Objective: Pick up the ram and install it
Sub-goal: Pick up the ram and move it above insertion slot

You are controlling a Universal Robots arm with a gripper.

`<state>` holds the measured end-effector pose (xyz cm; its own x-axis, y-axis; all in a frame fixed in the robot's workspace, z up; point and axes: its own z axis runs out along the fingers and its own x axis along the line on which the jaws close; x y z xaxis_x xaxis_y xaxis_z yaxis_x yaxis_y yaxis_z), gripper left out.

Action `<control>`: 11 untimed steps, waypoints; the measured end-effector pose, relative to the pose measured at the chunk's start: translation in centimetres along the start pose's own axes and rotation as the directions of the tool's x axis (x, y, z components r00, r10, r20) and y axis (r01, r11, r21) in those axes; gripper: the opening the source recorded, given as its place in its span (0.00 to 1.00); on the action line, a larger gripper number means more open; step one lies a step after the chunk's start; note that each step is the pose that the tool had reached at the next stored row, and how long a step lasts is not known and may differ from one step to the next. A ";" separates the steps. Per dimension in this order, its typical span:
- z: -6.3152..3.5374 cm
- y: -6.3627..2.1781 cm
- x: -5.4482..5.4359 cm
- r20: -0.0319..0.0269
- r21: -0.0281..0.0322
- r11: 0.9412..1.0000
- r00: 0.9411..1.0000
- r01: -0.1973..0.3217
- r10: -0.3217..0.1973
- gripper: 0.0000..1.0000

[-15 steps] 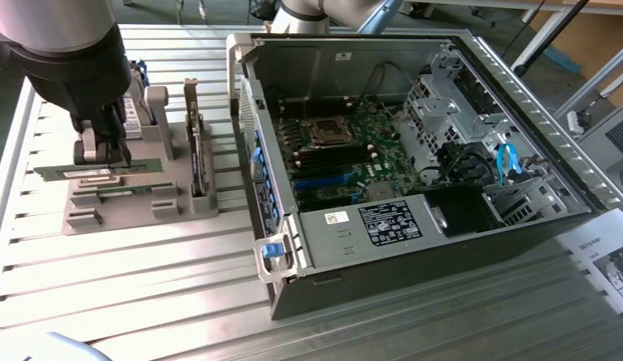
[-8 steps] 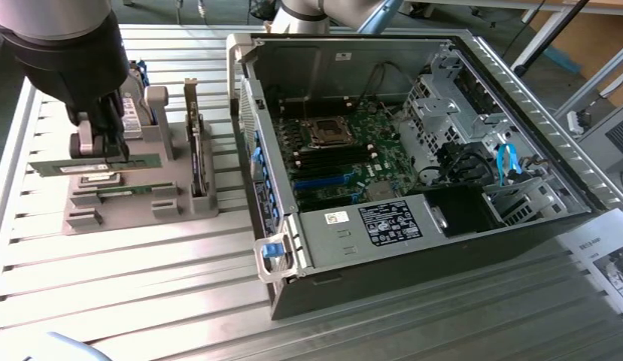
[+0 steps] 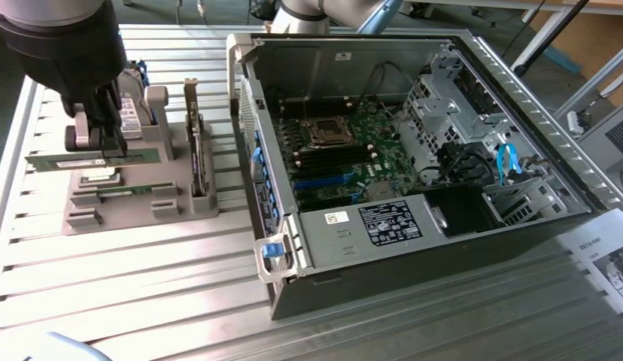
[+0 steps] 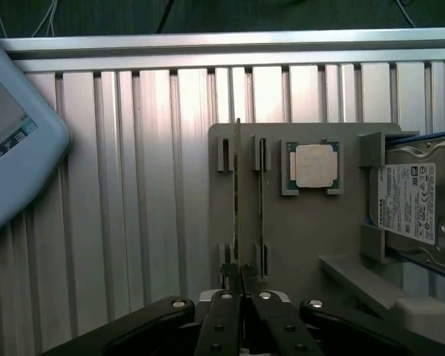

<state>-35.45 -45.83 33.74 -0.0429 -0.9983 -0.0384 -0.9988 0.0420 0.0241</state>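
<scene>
Ram point(image 3: 91, 161) pinched edge-on in the gripper point(image 3: 113, 149), jaws nearly closed on its thin board. Position: at the grey holder point(image 3: 141, 214) on the exterior view's left, well apart from the open computer case point(image 3: 291, 68). Second stick point(image 4: 261, 200) stands just beside it.

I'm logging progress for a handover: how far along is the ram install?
Done: the black gripper is shut on the long, thin green ram stick at the grey holder tray. In hand: that stick, gripped along its upper edge; whether it has cleared its slot is unclear. Left: the install itself, since the stick is far from the green motherboard in the open metal computer case.
</scene>
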 end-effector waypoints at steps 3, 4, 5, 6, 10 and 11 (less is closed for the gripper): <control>-0.37 0.00 0.0 0.000 0.000 1.000 1.000 0.000 0.000 0.12; -0.49 0.00 0.0 0.000 0.000 1.000 1.000 0.000 0.000 0.12; -0.61 0.00 0.0 0.000 0.000 1.000 1.000 0.000 0.000 0.12; -0.73 0.00 0.0 0.000 0.000 1.000 1.000 0.000 0.000 0.12; -1.23 0.01 0.0 0.000 0.000 1.000 1.000 0.000 0.000 0.12; -1.36 0.01 -0.1 0.000 0.000 1.000 1.000 0.000 0.000 0.12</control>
<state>-35.42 -45.83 35.09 -0.0428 -0.9983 -0.0384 -0.9988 0.0419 0.0241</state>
